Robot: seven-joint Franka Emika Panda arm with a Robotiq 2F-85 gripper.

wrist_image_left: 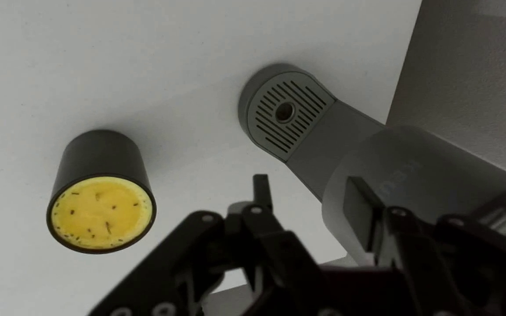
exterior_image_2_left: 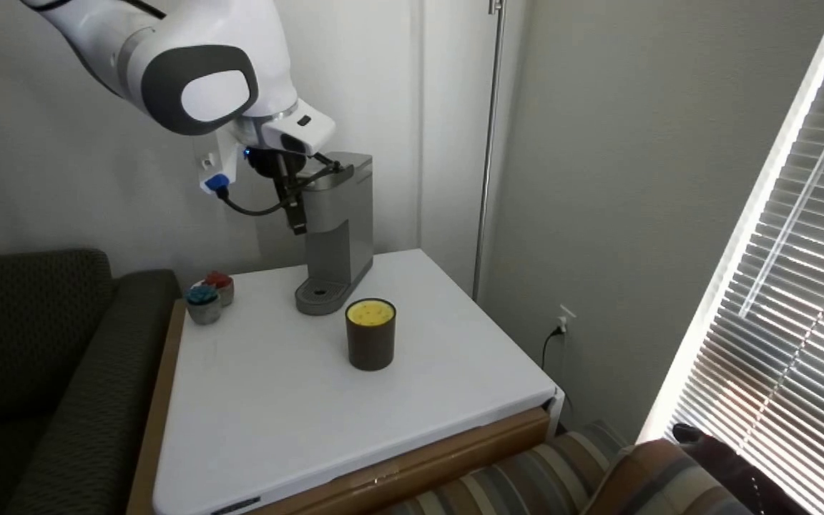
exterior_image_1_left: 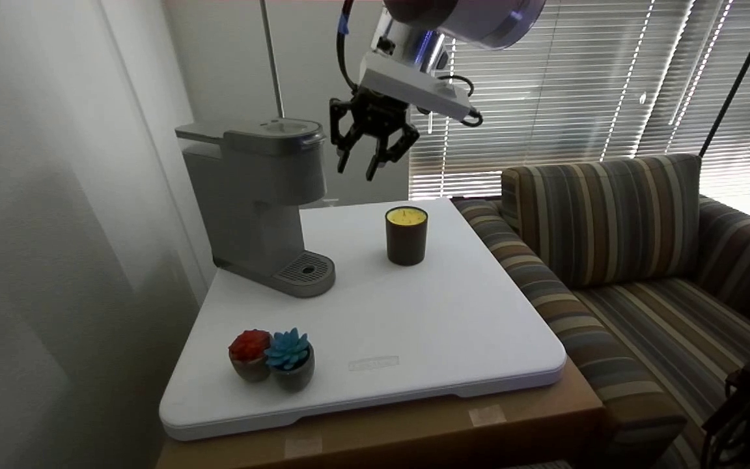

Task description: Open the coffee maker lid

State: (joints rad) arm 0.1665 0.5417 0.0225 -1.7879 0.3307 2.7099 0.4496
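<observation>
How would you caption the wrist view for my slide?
Open, empty jaws above a white tabletop, gray coffee maker at right, dark yellow-topped cup at left.

In exterior view: coffee maker (exterior_image_1_left: 254,202) on table (exterior_image_1_left: 453,326), at left; cup (exterior_image_1_left: 406,241) to its right. Potted plants (exterior_image_1_left: 272,358) side by side, in front of both. Box (exterior_image_1_left: 414,423) under table; armchair (exterior_image_1_left: 603,254) right of table. Gripper (exterior_image_1_left: 356,170) above table, right of coffee maker's head (exterior_image_1_left: 277,163), apart.

White arm (exterior_image_2_left: 269,71), black cable (exterior_image_2_left: 254,214), dark fingers (wrist_image_left: 360,215), apparently with screws (wrist_image_left: 256,210).
</observation>
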